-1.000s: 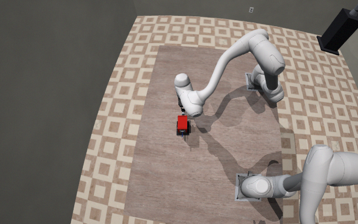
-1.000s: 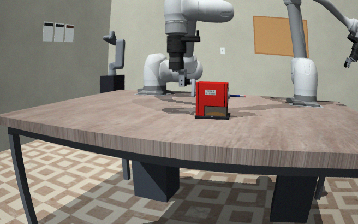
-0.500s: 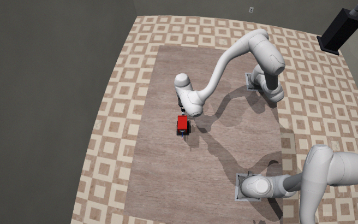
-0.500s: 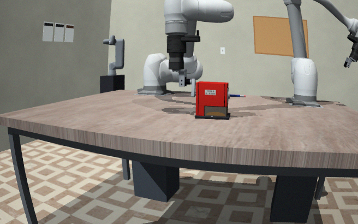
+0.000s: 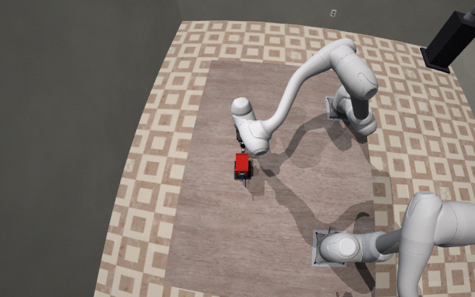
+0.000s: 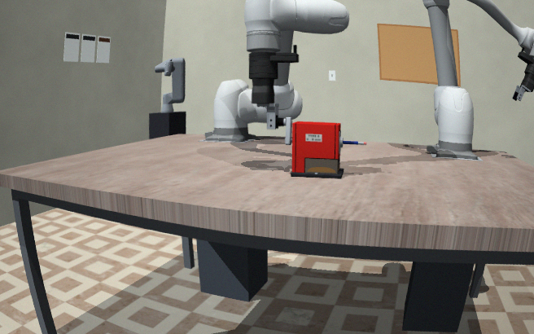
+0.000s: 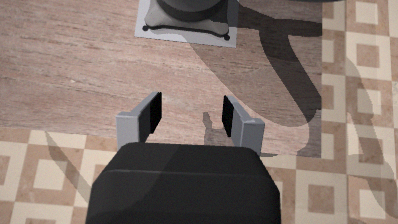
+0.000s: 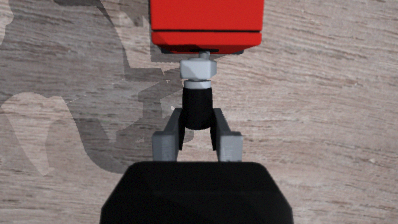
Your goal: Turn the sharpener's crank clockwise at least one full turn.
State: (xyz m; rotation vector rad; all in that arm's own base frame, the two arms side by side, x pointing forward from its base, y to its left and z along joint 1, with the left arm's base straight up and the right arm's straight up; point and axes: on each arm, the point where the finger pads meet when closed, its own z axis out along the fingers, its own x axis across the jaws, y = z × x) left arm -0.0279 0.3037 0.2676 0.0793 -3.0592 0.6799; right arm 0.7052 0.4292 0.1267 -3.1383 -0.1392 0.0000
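The red sharpener (image 5: 242, 162) (image 6: 321, 147) (image 8: 207, 17) stands upright on its black base. Its grey crank arm (image 6: 288, 130) (image 8: 198, 69) is upright on the side facing the right gripper, with the black handle (image 8: 198, 95) at its upper end. My right gripper (image 8: 197, 120) (image 6: 271, 122) is shut on the handle, one finger on each side. In the top view the right arm's wrist hides most of this gripper. My left gripper (image 7: 192, 106) (image 6: 518, 96) is open and empty, far from the sharpener and high up.
A blue pencil (image 6: 351, 142) sticks out of the sharpener's side opposite the crank. The wooden table (image 5: 213, 228) (image 6: 136, 178) carries both arm bases. The right arm (image 5: 287, 99) reaches over the table to the sharpener. The left arm (image 5: 418, 224) stands at the table's edge.
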